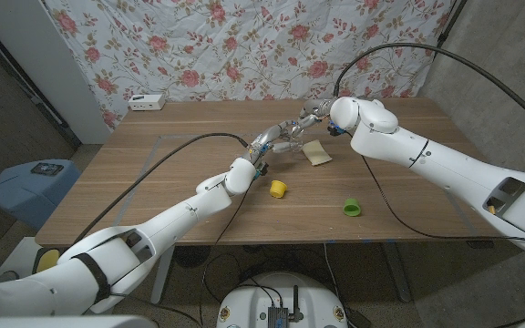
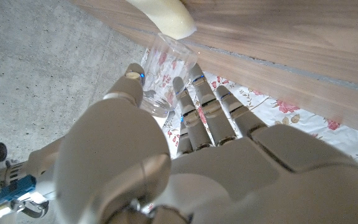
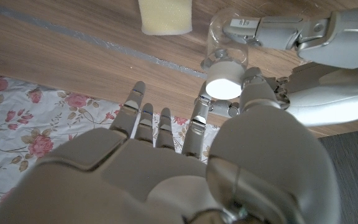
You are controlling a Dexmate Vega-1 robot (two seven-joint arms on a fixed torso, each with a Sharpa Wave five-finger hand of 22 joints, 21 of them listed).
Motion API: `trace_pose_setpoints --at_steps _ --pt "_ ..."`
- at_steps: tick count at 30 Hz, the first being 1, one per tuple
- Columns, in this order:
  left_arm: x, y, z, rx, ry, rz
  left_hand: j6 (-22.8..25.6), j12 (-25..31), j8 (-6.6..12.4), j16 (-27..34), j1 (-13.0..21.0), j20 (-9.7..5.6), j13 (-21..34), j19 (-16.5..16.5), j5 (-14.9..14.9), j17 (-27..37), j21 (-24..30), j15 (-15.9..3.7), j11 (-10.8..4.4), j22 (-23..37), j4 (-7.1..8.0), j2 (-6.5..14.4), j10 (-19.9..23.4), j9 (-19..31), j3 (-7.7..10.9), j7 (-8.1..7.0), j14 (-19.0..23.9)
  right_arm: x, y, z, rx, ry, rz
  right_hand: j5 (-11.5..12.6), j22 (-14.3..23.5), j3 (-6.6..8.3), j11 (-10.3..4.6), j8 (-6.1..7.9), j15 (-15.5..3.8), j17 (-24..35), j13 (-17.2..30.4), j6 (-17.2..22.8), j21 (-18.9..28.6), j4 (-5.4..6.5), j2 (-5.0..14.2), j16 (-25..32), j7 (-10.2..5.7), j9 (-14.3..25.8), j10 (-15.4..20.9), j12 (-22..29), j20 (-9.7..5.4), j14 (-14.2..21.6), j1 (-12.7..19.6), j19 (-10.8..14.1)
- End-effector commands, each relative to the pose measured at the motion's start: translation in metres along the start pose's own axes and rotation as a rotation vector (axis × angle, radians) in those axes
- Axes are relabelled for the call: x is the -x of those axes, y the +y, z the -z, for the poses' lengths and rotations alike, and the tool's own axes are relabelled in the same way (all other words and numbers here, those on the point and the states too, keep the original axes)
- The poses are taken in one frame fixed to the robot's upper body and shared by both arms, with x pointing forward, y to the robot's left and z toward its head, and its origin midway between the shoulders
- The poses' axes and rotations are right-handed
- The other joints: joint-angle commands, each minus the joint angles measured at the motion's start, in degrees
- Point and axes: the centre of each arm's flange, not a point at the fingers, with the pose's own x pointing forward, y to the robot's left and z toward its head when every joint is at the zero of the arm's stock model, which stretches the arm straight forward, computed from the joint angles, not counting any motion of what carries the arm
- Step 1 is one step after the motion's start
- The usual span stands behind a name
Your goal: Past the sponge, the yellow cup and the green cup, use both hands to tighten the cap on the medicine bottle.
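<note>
The medicine bottle (image 3: 227, 38) is clear with a white cap (image 3: 224, 83). It is held off the table, past the sponge (image 1: 316, 152), between my two hands. My left hand (image 1: 269, 143) grips the clear body (image 2: 159, 73) with thumb and fingers around it. My right hand (image 1: 313, 116) comes from the other side, its thumb and a finger pinching the cap; its other fingers (image 3: 143, 118) are spread. The yellow cup (image 1: 279, 189) and green cup (image 1: 352, 208) stand nearer the front edge.
The pale sponge (image 3: 165, 15) lies on the wooden table (image 1: 180, 146) just under the hands. A white box (image 1: 146, 101) sits at the far left edge. A floral cloth hangs behind the table. A black cable crosses the tabletop along my left arm.
</note>
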Motion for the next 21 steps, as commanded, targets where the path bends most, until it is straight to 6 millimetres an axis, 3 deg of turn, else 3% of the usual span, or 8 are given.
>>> trace_pose_setpoints --at_steps 1,12,21 --pt "0.0007 0.0006 0.0008 0.000 0.002 -0.006 0.1 0.3 -0.01 0.1 -0.4 -2.70 0.3 -0.1 0.3 0.0 0.0 -4.29 -1.77 0.1 -0.04 0.4 2.2 0.1 0.29 -0.39 0.6 -0.0041 0.0019 0.0007 -0.016 -0.001 0.008 -0.2 0.3 0.10 0.00 0.69 0.13 0.3 0.2 0.9 0.2 0.47 -0.09 0.3 0.24 0.4 0.9 0.4 0.04 0.5 -0.2 0.7" --pt "0.0027 0.0002 0.0004 0.004 0.005 -0.007 0.5 0.3 0.09 0.1 -0.5 -2.72 0.3 -0.2 0.3 0.0 0.0 -4.14 -1.74 0.1 -0.06 0.3 2.1 0.1 0.42 -0.76 0.6 -0.0031 0.0055 0.0007 -0.020 0.017 0.034 -0.1 0.3 -0.42 -0.96 1.96 0.03 0.3 0.1 3.7 0.3 1.03 -0.24 0.5 1.50 0.7 2.6 0.5 0.05 1.7 -1.4 1.4" --pt "0.0019 0.0007 0.0002 0.004 -0.002 -0.004 0.7 0.3 0.10 0.1 -0.7 -2.57 0.3 -0.2 0.3 0.0 -0.1 -4.04 -1.73 0.1 -0.01 0.3 2.0 0.1 0.53 -0.94 0.6 -0.0004 0.0074 -0.0008 -0.016 0.042 0.055 -0.1 0.3 -0.83 -1.36 2.70 0.00 0.2 0.1 5.9 0.3 1.14 -0.64 0.7 1.55 0.5 4.4 0.8 -0.04 3.1 -2.1 1.9"
